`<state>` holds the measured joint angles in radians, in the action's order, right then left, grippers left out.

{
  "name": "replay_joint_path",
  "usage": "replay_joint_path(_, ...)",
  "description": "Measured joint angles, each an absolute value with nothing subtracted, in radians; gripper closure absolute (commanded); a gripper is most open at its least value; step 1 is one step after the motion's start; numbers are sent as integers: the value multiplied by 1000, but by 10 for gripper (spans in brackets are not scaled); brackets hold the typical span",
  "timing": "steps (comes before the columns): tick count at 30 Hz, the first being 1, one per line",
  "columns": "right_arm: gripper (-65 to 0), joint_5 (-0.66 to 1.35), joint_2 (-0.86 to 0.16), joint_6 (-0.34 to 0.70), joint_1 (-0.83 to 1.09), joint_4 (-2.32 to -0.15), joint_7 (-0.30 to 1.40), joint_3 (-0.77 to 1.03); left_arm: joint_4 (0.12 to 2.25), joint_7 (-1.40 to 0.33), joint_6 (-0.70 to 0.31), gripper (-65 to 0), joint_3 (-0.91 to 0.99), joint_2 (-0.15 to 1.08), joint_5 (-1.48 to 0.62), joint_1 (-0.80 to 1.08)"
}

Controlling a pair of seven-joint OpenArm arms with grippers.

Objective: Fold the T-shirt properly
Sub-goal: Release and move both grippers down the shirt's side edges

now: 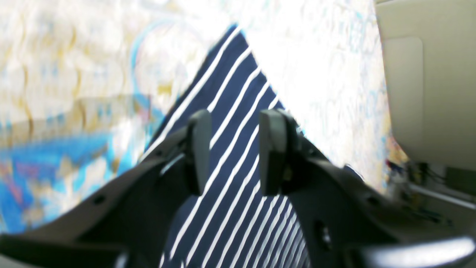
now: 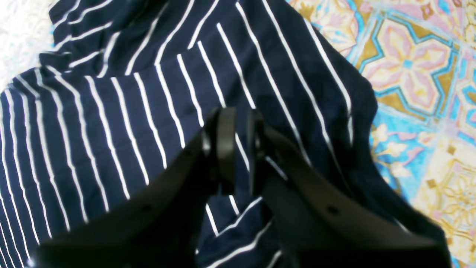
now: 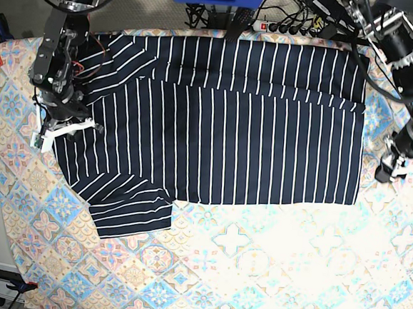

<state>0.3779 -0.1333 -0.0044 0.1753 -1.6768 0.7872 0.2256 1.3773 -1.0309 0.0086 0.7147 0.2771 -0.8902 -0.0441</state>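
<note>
A dark striped T-shirt (image 3: 223,120) lies spread across a pastel tiled cloth (image 3: 254,273) on the table, one band already folded over along the far edge and a sleeve (image 3: 127,209) jutting toward the near-left corner of the base view.

The right gripper (image 2: 238,149) hangs just over the shirt's rumpled shoulder area, its jaws nearly pressed together with only a thin slit between them; no fabric can be seen caught in that slit. The left gripper (image 1: 232,152) hovers at the shirt's opposite side edge, jaws standing moderately apart with striped cloth showing through the gap, nothing pinched.

The fabric looks light, limp and thin, so it should drape and wrinkle freely and drag along the cloth beneath rather than hold any shape. Hems, corners and the sleeve cuff look like the soundest places to pinch, since the flat middle offers no purchase.

Room for folding is widest on the near side, where bare cloth runs to the table's edge. The far edge is crowded by cables and the arm bases.
</note>
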Motion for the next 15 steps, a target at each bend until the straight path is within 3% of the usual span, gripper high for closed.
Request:
replay_joint_path(8,-60,373,-134,-5,158,-1655,786,218,1186,-1014,11,-215,715,277,-646,-235)
replay_joint_path(15,-60,374,-133,-4,159,-1655,787,216,1095,-846,4,-215,546,271,-558,-271)
